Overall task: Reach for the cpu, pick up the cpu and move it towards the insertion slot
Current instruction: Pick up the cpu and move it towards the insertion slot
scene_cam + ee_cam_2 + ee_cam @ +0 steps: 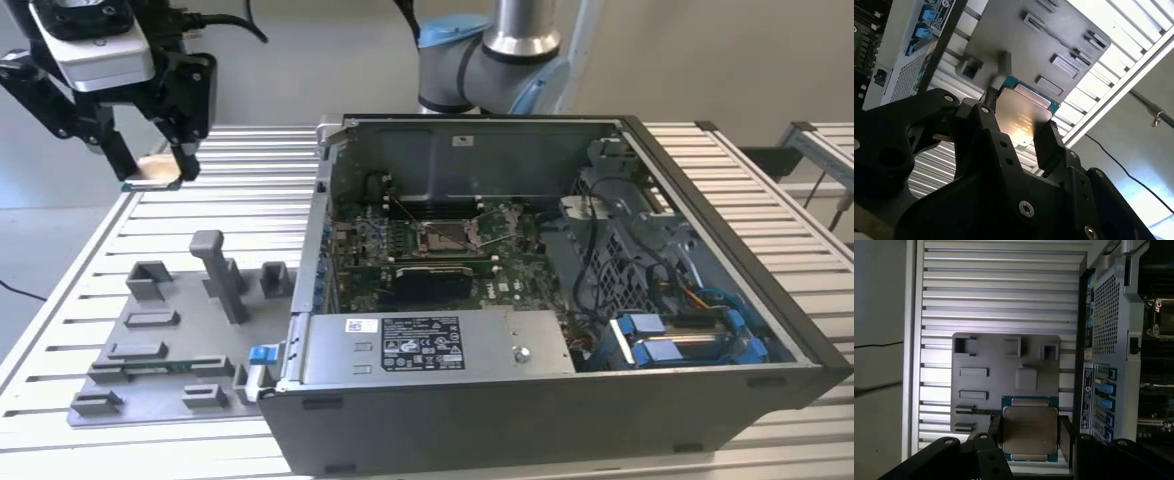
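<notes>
My gripper (156, 172) hangs high above the slatted table at the exterior view's far left, shut on the cpu (158, 166). In both wrist views the cpu (1030, 429) (1023, 107) is a thin square chip with a silvery face and green edge, clamped between the two black fingers (995, 432). It is held above the grey fixture tray (1004, 355), clear of it. The insertion slot (447, 237) is a silver-framed socket with wire levers on the motherboard inside the open computer case, well to the exterior view's right of the gripper. Part of the insertion slot (1160, 315) also shows in the first wrist view.
The open computer case (534, 400) has tall walls, a power supply (427, 345) at the front and cables with blue connectors (667, 340) at the right. The grey fixture tray (160, 340) carries upright posts (220, 275). The arm's base (494, 50) stands behind the case.
</notes>
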